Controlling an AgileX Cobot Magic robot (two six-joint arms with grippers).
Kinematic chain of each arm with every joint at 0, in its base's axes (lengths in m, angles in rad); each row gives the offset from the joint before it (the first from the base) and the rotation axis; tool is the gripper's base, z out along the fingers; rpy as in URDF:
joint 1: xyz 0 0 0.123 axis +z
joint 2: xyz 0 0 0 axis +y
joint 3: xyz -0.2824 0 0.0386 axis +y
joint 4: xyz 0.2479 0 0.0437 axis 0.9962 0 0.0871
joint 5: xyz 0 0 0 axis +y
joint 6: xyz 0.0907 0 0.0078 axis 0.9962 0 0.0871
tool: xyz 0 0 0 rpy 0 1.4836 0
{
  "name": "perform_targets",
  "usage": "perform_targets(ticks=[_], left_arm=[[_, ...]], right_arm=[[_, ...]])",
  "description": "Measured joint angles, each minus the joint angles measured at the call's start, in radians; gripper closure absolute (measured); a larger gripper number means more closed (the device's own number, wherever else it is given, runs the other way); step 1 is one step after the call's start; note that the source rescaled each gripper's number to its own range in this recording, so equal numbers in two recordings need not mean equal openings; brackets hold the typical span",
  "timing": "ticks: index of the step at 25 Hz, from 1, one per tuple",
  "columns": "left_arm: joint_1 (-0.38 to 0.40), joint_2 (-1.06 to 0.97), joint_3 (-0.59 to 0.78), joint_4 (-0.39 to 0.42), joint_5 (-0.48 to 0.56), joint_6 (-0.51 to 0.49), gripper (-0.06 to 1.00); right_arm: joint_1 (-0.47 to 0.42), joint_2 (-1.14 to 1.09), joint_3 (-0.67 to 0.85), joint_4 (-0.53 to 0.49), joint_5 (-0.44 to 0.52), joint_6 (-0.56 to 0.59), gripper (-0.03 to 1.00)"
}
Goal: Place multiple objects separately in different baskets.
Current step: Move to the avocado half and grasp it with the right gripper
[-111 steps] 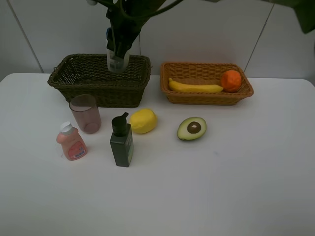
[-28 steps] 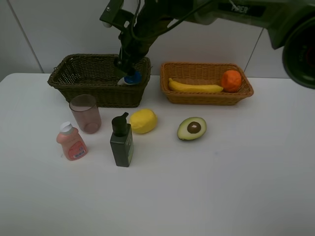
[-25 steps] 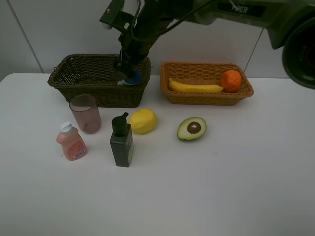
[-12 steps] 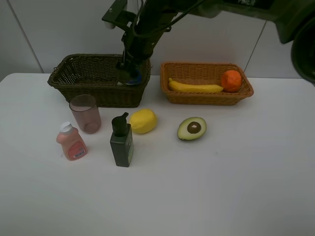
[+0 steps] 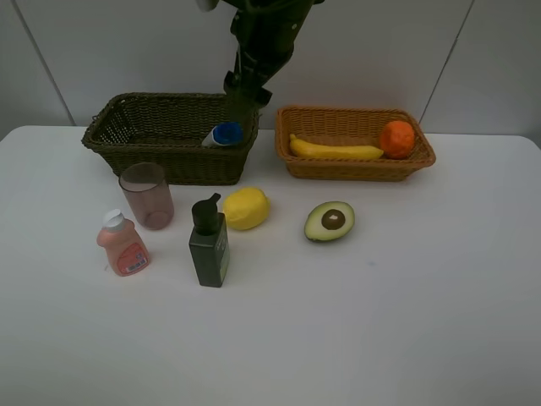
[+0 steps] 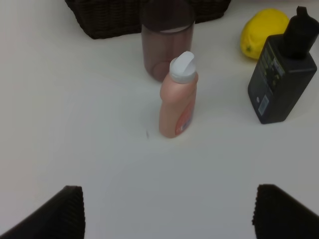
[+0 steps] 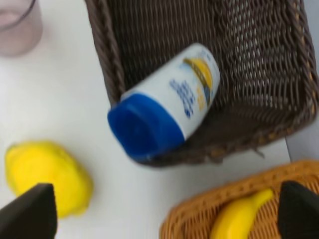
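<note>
The white bottle (image 5: 225, 134) lies on its side in the dark basket (image 5: 161, 162), at the basket's 4 o'clock corner, its blue cap propped against the rim. It looks delivered, though that lean may let it roll. The right claw (image 5: 243, 91) hangs just above it, spread wide and holding nothing. The left claw (image 6: 169, 214) is also spread and empty, over the table (image 5: 389, 321) near the pink bottle (image 5: 123, 245).

Taking directions from the white bottle, the light basket (image 5: 355, 171) sits at 3 o'clock and holds the banana (image 5: 334, 151) and orange (image 5: 396, 138). The lemon (image 5: 246, 208) is at 6 o'clock, with the pump bottle (image 5: 209, 245) just beyond it. The cup (image 5: 147, 195) is at 8 o'clock, the pink bottle at 7 and the avocado (image 5: 330, 221) at 4. Lemon and pump bottle stand close, which could crowd a grasp on either.
</note>
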Motion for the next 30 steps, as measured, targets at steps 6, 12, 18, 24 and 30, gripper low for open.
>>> perform_targets(ticks=[6,12,18,24,30], left_arm=[[0.000,0.000,0.000,0.000,0.000,0.000,0.04],[0.000,0.000,0.000,0.000,0.000,0.000,0.04],[0.000,0.000,0.000,0.000,0.000,0.000,0.04],[0.000,0.000,0.000,0.000,0.000,0.000,0.04],[0.000,0.000,0.000,0.000,0.000,0.000,0.04]], right_arm=[[-0.003,-0.052,-0.001,-0.048,0.116,0.000,0.08],[-0.003,-0.084,0.022,-0.073,0.119,0.000,0.08],[-0.022,-0.153,0.258,-0.110,0.111,0.000,0.08],[-0.038,-0.232,0.484,-0.158,0.017,-0.051,0.08],[-0.038,-0.259,0.686,-0.164,-0.100,-0.238,0.08]])
